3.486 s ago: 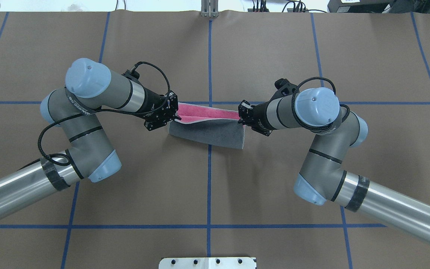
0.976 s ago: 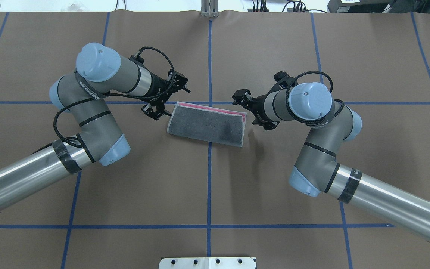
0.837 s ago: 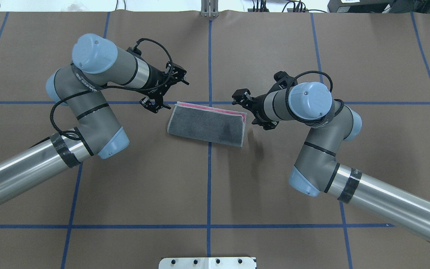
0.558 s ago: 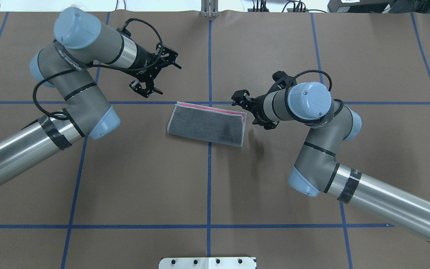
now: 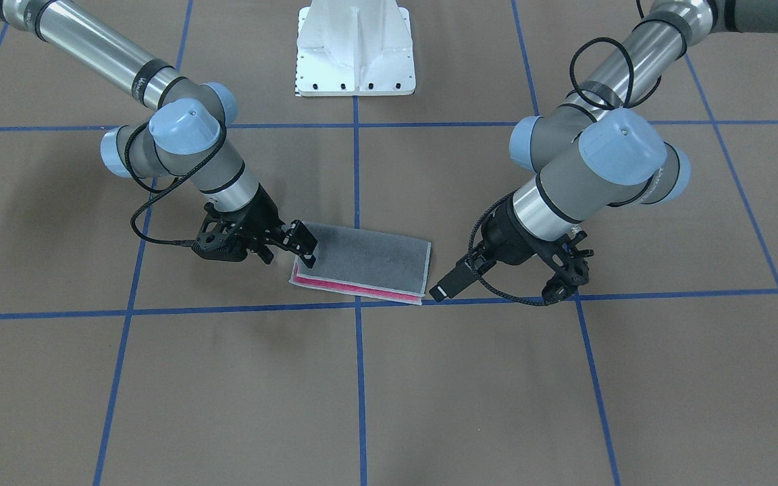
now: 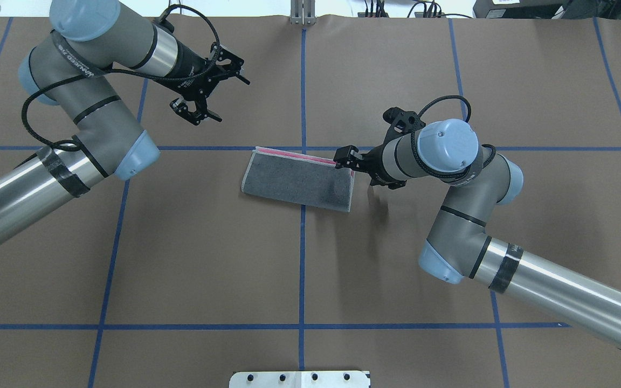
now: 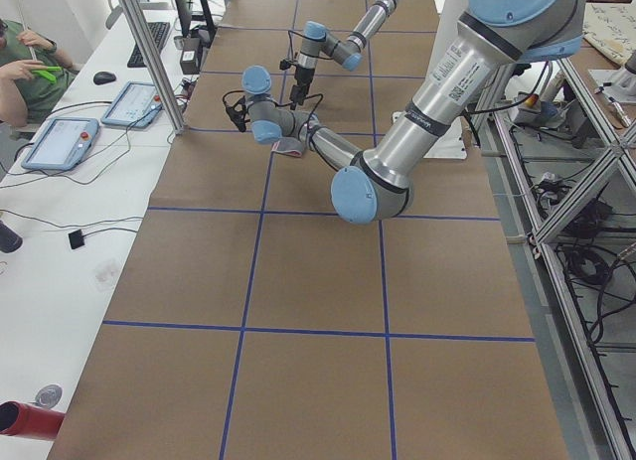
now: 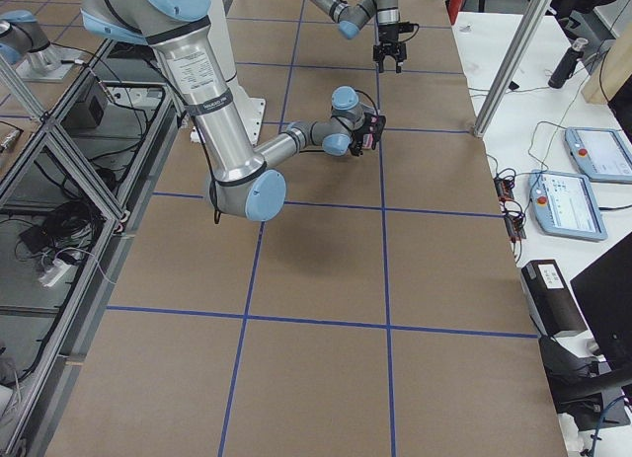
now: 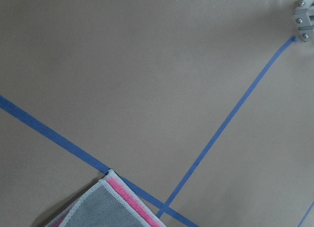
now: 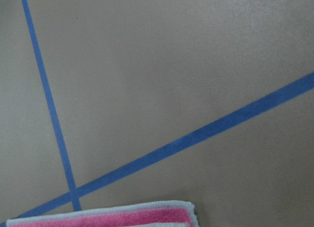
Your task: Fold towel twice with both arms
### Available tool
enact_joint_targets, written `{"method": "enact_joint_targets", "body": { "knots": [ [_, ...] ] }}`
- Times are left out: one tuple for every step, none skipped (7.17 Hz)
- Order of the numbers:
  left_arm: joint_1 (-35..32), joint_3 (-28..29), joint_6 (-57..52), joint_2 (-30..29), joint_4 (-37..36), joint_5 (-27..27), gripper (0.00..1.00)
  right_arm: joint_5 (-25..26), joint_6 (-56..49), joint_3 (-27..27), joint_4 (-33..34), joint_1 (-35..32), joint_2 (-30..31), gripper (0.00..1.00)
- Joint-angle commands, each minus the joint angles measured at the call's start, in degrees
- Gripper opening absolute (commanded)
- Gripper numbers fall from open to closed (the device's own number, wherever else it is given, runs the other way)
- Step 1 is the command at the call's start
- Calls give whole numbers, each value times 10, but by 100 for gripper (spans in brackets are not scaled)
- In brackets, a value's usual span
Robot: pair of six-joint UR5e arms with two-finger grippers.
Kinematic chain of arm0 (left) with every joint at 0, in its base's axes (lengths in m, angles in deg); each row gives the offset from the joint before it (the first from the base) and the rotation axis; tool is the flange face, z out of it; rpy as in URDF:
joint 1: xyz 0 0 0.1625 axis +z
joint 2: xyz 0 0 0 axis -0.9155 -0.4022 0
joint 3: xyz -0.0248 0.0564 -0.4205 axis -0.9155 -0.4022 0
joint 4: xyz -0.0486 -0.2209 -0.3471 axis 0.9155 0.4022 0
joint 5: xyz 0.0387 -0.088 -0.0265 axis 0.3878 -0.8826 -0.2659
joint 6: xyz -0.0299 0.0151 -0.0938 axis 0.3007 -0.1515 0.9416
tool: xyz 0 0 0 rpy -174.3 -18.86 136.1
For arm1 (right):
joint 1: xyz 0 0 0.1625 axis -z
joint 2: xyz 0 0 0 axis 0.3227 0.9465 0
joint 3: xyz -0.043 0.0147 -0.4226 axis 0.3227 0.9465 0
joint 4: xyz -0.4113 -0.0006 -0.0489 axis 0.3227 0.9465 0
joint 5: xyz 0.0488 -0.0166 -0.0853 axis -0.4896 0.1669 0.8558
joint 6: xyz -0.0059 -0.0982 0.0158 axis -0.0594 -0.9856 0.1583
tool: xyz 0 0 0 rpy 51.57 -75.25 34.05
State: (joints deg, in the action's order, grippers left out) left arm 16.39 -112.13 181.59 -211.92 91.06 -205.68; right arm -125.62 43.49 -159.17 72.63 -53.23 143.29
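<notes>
Starting at the right end effector, the jaws are seen parted with nothing held between them. One fingertip is placed at the far right-hand corner of the towel. Whether it presses on the cloth or only hovers over it cannot be told. The left end effector is spread wide and is likewise empty. In the overhead view it is held above the counter, well apart from the towel and beyond its left end.

The towel is laid flat as a long strip near the middle of the counter, slightly skewed, across the central blue tape line and just on the robot's side of the crossing line. The dark grey face is turned up. A thin band of pink is shown along the far long edge, where the lower layer is not quite covered.

From this lie, the first fold is judged complete: the cloth is doubled and released. The second fold is not yet begun. For it, one short end would have to be gripped, carried over and laid on the other short end. Since only the right arm is set at a corner, the regrasp is judged to be at its start.
</notes>
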Motion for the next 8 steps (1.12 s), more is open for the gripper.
{"method": "enact_joint_targets", "body": {
  "knots": [
    [-1, -1, 0, 0, 0, -1, 100, -26, 25, -35, 48, 5, 5, 100],
    [-2, -1, 0, 1, 0, -4, 100, -32, 49, -46, 56, 9, 6, 100],
    [-2, -2, 0, 1, 0, -4, 100, -32, 55, -49, 67, 20, 7, 99],
    [-2, -2, 0, 1, 0, -4, 100, -31, 64, -47, 67, 28, 8, 99],
    [-2, -3, 0, 1, 0, -4, 100, -31, 71, -46, 67, 30, 8, 97],
    [-2, -3, 0, 1, 0, -4, 100, -31, 71, -45, 68, 31, 8, 91],
    [-2, -3, 0, 2, 0, -4, 100, -31, 73, -45, 68, 33, 6, 71],
    [-2, -3, 0, 2, 0, -4, 100, -31, 72, -44, 68, 33, 4, 45]
  ]
}}
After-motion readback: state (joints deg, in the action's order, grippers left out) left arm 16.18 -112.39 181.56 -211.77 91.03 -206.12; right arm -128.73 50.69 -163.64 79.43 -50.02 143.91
